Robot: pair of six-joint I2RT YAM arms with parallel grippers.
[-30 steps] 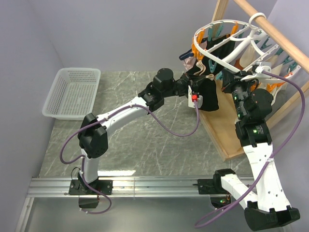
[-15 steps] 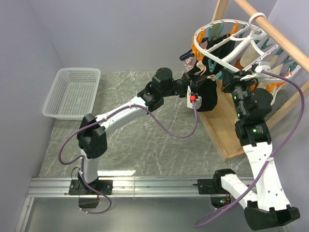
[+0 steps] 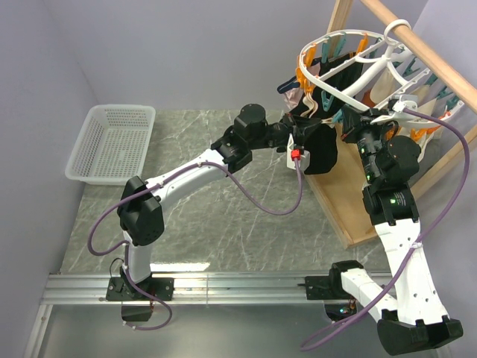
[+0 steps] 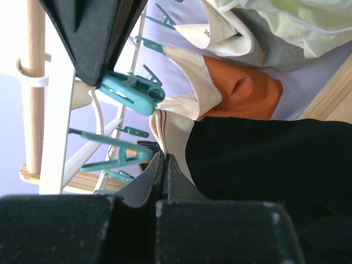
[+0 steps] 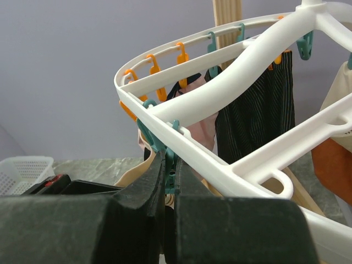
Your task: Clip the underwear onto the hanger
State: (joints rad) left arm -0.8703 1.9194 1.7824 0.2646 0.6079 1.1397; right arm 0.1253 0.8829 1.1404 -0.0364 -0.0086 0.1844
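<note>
The underwear (image 3: 320,149), black with a tan waistband, hangs from my left gripper (image 3: 304,128) just under the near rim of the hanger (image 3: 350,101). In the left wrist view the fingers (image 4: 163,165) are shut on the tan waistband (image 4: 165,129), with the black fabric (image 4: 269,159) to the right. My right gripper (image 3: 350,127) is at the same part of the rim. In the right wrist view it (image 5: 171,165) is shut on a teal clip (image 5: 171,157) under the white rim (image 5: 231,93). The tan waistband (image 5: 132,176) shows just below that clip.
The hanger hooks over a wooden rod (image 3: 440,60) on a wooden frame with a base board (image 3: 339,201). Striped black (image 5: 258,110), rust (image 4: 247,91) and cream (image 4: 286,22) garments hang from other clips. A white mesh basket (image 3: 112,142) stands at the far left.
My left wrist has shifted slightly and the underwear has swung a little under the rim. The right arm has held still on the clip.
</note>
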